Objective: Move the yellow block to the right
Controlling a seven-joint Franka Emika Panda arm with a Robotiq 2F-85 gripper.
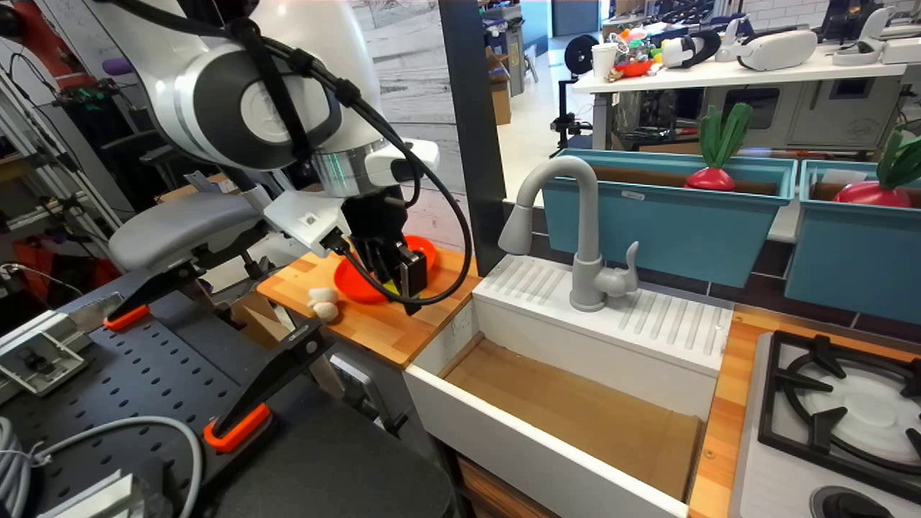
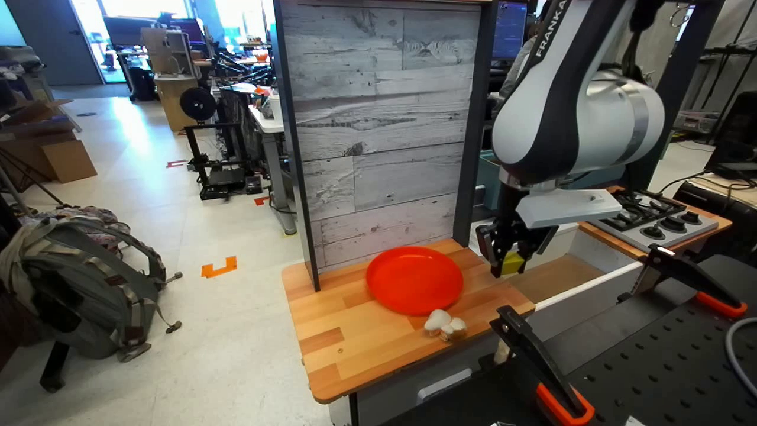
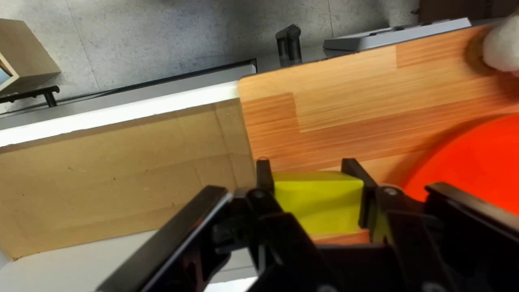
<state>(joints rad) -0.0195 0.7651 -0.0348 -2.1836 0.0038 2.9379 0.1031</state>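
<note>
The yellow block (image 3: 318, 200) sits between the two fingers of my gripper (image 3: 307, 172) in the wrist view, with a finger against each side. The block also shows in both exterior views, small and partly hidden by the fingers (image 2: 511, 264) (image 1: 391, 287). My gripper (image 2: 502, 267) is shut on it and holds it raised above the wooden counter (image 2: 325, 355), near the counter's edge beside the sink. In an exterior view the gripper (image 1: 406, 291) hides part of the orange-red plate (image 1: 351, 283) behind it.
The orange-red plate (image 2: 414, 281) lies on the wooden counter with small pale rounded objects (image 2: 445, 325) beside it. The white sink (image 1: 547, 457), with brown cardboard inside, adjoins the counter. A grey faucet (image 1: 588, 223) stands behind the sink; a stove (image 1: 863, 410) is beyond it.
</note>
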